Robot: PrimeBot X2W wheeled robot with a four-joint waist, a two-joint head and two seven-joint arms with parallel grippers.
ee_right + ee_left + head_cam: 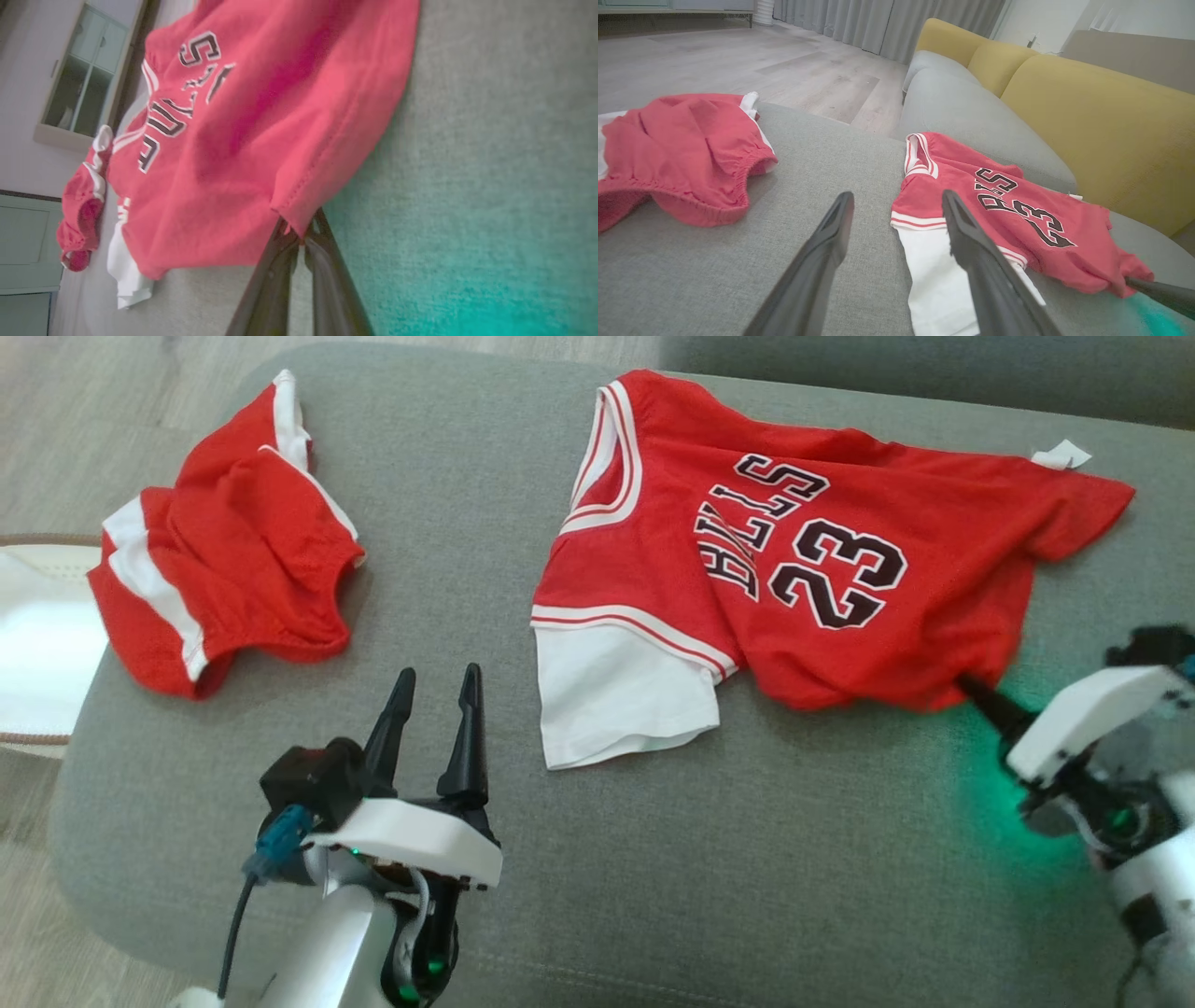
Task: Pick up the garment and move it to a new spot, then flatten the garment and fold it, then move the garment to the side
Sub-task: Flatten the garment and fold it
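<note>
The garment [803, 569] is a red jersey with white sleeves and the number 23, lying spread on the grey sofa cushion [448, 504]. My right gripper [966, 689] is shut on the hem corner at the jersey's lower right edge; in the right wrist view its fingers [322, 261] pinch the red hem [299, 200]. In the left wrist view the jersey [1017, 210] lies ahead and to the right. Left of the white sleeve [616, 695], my left gripper [434, 686] stands open above bare cushion with nothing between its fingers [831, 247].
A pair of red shorts [224, 541] with white stripes lies crumpled at the cushion's left end. A white object [37, 635] sits off the cushion's left edge. Yellow back cushions [1101, 126] rise behind the sofa seat. Bare cushion stretches along the front.
</note>
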